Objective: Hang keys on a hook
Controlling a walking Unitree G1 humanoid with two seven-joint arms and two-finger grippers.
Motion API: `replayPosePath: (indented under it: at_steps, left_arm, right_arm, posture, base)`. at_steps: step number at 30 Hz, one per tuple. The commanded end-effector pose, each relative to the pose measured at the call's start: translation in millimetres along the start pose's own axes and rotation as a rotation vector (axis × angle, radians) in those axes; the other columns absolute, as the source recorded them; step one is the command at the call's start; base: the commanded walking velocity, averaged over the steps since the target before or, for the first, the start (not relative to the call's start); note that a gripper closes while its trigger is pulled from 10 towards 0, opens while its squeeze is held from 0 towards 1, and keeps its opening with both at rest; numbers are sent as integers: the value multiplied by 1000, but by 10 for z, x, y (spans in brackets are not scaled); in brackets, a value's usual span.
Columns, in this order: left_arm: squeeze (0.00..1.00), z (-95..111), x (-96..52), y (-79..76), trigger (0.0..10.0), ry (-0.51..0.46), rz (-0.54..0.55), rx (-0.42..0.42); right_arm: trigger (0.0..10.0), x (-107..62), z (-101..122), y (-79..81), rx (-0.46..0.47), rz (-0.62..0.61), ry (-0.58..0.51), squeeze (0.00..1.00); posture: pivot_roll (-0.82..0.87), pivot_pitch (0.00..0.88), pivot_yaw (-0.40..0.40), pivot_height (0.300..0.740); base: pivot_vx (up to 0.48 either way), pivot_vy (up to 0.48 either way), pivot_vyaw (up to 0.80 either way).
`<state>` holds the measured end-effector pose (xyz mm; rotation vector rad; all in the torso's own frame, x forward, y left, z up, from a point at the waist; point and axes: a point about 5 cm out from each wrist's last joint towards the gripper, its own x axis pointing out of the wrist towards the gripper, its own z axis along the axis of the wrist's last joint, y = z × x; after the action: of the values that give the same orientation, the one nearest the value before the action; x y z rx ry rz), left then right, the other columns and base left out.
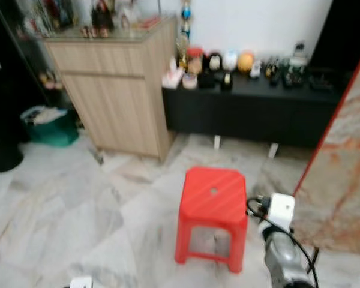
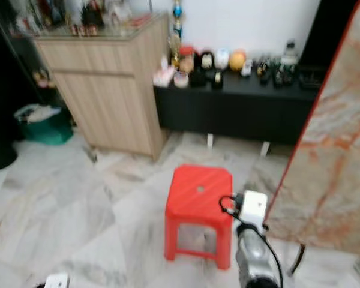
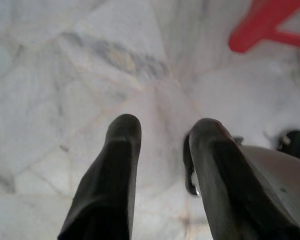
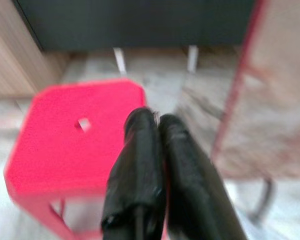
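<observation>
From my head camera I look down at a pale marble floor (image 1: 78, 222) with a red plastic stool (image 1: 213, 216) standing in the middle of it. The stool has a small hole in its seat. Behind it, a light wooden cabinet (image 1: 117, 90) stands against the wall, and beside the cabinet is a low black sideboard (image 1: 252, 111) with many small ornaments in a row on its top. A green container (image 1: 51, 126) sits on the floor next to the cabinet, on my left side. On my right a marble-patterned panel with a red edge (image 1: 342, 174) leans or stands close to me. My right arm (image 1: 282, 240) reaches forward just beside the stool, with a white box and a black cable on its wrist; the picture is a little blurred. In the other eye the scene is the same, with the stool (image 2: 199, 207) and my right arm (image 2: 252, 240) near to each other. In my left wrist view, my left gripper (image 3: 162, 140) points down at the bare marble floor, its two black fingers apart with a clear gap between them and nothing held there; one leg of the red stool is at the corner. In my right wrist view, my right gripper (image 4: 157, 120) is beside the red stool, its two fingers pressed together. I cannot make out any keys between them, and I also cannot find a hook.
</observation>
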<state>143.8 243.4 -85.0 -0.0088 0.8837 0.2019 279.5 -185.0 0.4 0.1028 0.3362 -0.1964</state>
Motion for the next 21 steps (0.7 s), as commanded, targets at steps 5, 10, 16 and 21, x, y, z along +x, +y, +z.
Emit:
replayPosePath:
  at_steps: [5, 10, 16, 21]
  left_arm:
    - [0, 26, 8, -20, 10000, -11, -3, 12]
    - [0, 37, 10, -33, 10000, -22, -5, 13]
    - [0, 57, 13, -45, 10000, -34, -6, 13]
    - [0, 76, 17, -51, 10000, -44, -9, 15]
  right_arm:
    - [10000, 30, 182, -308, -90, -284, -81, 0]
    - [10000, 4, 265, -516, -164, -449, -123, 0]
    - [10000, -53, 329, -636, -238, -598, -177, 0]
    - [10000, -91, 382, -696, -281, -697, -218, 0]
  posture:
    - [11, 0, 11, 740]
    - [12, 0, 11, 740]
    - [14, 0, 13, 740]
    - [15, 0, 17, 740]
  base:
    - [0, 0, 0]
    - [0, 0, 0]
    - [0, 0, 0]
    - [0, 0, 0]
